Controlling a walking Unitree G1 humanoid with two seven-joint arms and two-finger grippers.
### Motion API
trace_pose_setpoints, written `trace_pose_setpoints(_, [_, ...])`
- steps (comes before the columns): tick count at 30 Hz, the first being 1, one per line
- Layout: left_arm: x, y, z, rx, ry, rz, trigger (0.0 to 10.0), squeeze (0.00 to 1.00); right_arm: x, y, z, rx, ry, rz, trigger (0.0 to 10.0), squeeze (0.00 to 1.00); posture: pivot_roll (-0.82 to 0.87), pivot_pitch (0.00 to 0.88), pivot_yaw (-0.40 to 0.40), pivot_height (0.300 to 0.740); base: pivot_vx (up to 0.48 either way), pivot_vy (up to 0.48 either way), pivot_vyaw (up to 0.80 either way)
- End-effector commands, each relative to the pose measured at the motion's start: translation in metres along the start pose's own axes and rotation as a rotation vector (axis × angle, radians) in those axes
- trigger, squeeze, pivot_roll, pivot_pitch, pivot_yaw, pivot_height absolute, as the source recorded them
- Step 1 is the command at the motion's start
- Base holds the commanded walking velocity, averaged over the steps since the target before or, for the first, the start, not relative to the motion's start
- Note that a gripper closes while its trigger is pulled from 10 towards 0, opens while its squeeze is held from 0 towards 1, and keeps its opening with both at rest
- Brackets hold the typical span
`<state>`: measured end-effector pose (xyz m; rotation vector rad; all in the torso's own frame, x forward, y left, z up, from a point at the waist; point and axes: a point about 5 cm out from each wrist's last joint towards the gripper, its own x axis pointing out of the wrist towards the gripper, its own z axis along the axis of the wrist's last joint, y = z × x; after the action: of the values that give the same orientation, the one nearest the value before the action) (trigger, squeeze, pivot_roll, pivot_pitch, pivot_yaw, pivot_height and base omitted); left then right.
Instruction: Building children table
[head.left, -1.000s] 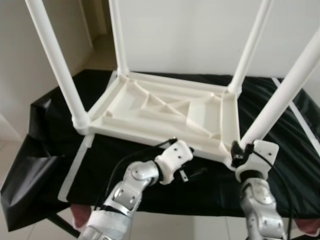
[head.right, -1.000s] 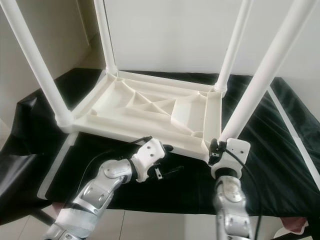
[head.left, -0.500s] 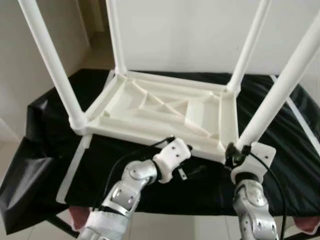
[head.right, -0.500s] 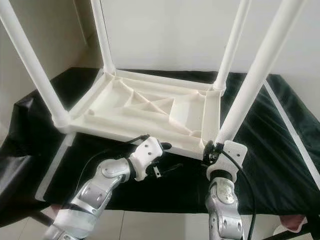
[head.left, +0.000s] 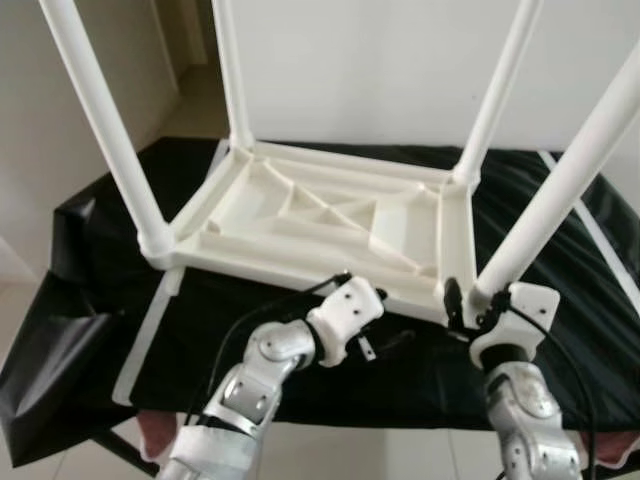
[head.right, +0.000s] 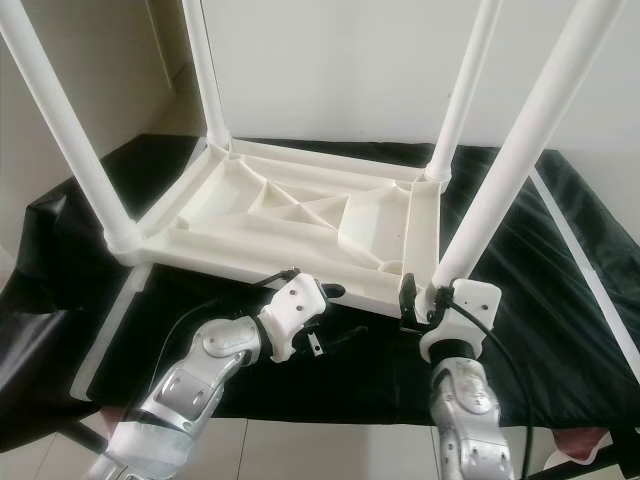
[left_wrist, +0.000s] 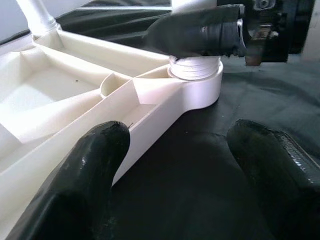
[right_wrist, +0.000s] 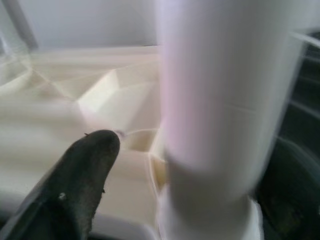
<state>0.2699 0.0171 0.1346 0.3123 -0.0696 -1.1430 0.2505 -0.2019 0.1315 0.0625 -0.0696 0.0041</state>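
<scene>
Children's table: the white plastic children's table (head.left: 330, 225) lay upside down on the black-draped worktop (head.left: 560, 330), four white tube legs up.
Right pincer: the right pincer (head.right: 425, 300) stood open around the near right white tube leg (head.left: 560, 195) at its base.
Left pincer: the left pincer (left_wrist: 200, 165) hovered spread wide, empty, beside the table's near edge.

From head height we looked forward and down on the upturned table (head.left: 330, 215), both eye views sharing all of it but the leg ends. Our left wrist view sat low and close beside its near edge, facing the near-right leg (left_wrist: 196, 67), which our right wrist view faced from closer still.
</scene>
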Motion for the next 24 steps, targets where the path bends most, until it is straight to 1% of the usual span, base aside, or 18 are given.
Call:
trace_pose_setpoints(1, [0.0,-0.003,0.001,0.04,-0.005,0.026,10.0,0.0,0.002,-0.002,0.0,-0.001,-0.009,0.062,10.0,0.0,-0.03,0.0,-0.04,0.74,0.0,0.0,0.0])
trace_pose_setpoints(3, [0.0,-0.004,0.0,0.031,-0.002,0.02,10.0,0.0,0.003,-0.004,0.0,-0.012,-0.005,0.079,10.0,0.0,-0.03,0.0,-0.045,0.74,0.0,0.0,0.0])
trace_pose_setpoints(4, [0.001,-0.006,-0.001,0.003,0.001,-0.002,10.0,0.0,0.008,-0.01,0.0,-0.019,0.002,0.124,10.0,0.0,-0.03,0.0,-0.048,0.74,0.0,0.0,0.0])
trace_pose_setpoints(5, [0.001,-0.007,-0.001,-0.003,0.003,-0.009,10.0,0.0,0.011,-0.012,0.001,-0.034,0.002,0.15,10.0,0.0,-0.03,0.0,-0.048,0.74,0.0,0.0,0.0])
trace_pose_setpoints(7, [0.001,-0.007,-0.001,-0.004,0.004,-0.012,10.0,0.0,0.012,-0.013,0.001,-0.045,0.0,0.165,10.0,0.0,-0.03,0.0,-0.049,0.74,0.0,0.0,0.0])
trace_pose_setpoints(8, [0.002,-0.006,0.0,-0.011,0.0,-0.013,10.0,0.0,0.015,-0.012,0.001,-0.057,0.008,0.214,10.0,0.0,-0.02,0.0,-0.052,0.74,0.0,0.0,0.0])
trace_pose_setpoints(11, [0.002,-0.006,0.0,-0.017,-0.002,-0.013,10.0,0.0,0.016,-0.012,0.001,-0.065,0.013,0.248,10.0,0.0,-0.02,0.0,-0.052,0.74,0.0,0.0,0.0])
trace_pose_setpoints(12, [0.003,-0.006,0.001,-0.027,-0.005,-0.015,10.0,0.0,0.019,-0.01,0.0,-0.065,0.03,0.298,10.0,0.0,-0.02,0.0,-0.054,0.74,0.0,0.0,0.0])
trace_pose_setpoints(13, [0.003,-0.006,0.001,-0.027,-0.005,-0.015,10.0,0.0,0.019,-0.01,0.0,-0.065,0.03,0.298,10.0,0.0,-0.02,0.0,-0.054,0.74,0.0,0.0,0.0])
trace_pose_setpoints(16, [0.003,-0.006,0.001,-0.011,-0.001,-0.022,10.0,0.0,0.032,-0.015,-0.004,-0.114,0.065,0.373,10.0,0.0,0.0,0.0,-0.058,0.74,0.0,0.0,0.0])
trace_pose_setpoints(18, [0.003,-0.006,0.001,-0.006,0.001,-0.023,10.0,0.0,0.035,-0.017,-0.005,-0.133,0.069,0.386,10.0,0.0,0.0,0.0,-0.058,0.74,0.0,0.0,0.0])
trace_pose_setpoints(19, [0.003,-0.006,0.001,-0.004,0.002,-0.021,10.0,0.0,0.036,-0.019,-0.006,-0.141,0.078,0.384,8.5,0.0,0.01,0.0,-0.061,0.74,0.0,0.0,0.0])
trace_pose_setpoints(20, [0.003,-0.006,0.001,-0.001,0.002,-0.019,10.0,0.0,0.037,-0.021,-0.007,-0.144,0.083,0.386,8.5,0.0,0.01,0.0,-0.061,0.74,0.0,0.0,0.0])
trace_pose_setpoints(21, [0.003,-0.006,0.001,0.001,0.002,-0.017,10.0,0.0,0.038,-0.023,-0.008,-0.148,0.087,0.388,4.0,0.0,0.01,0.0,-0.064,0.74,0.0,0.0,0.0])
trace_pose_setpoints(23, [0.003,-0.006,0.001,0.003,0.001,-0.016,10.0,0.0,0.039,-0.025,-0.009,-0.15,0.088,0.389,4.0,0.0,0.01,0.0,-0.064,0.74,0.0,0.0,0.0])
trace_pose_setpoints(24, [0.003,-0.006,0.001,0.004,0.002,-0.015,10.0,0.0,0.039,-0.027,-0.01,-0.147,0.092,0.393,0.0,0.0,0.01,0.0,-0.065,0.74,0.0,0.0,0.0])
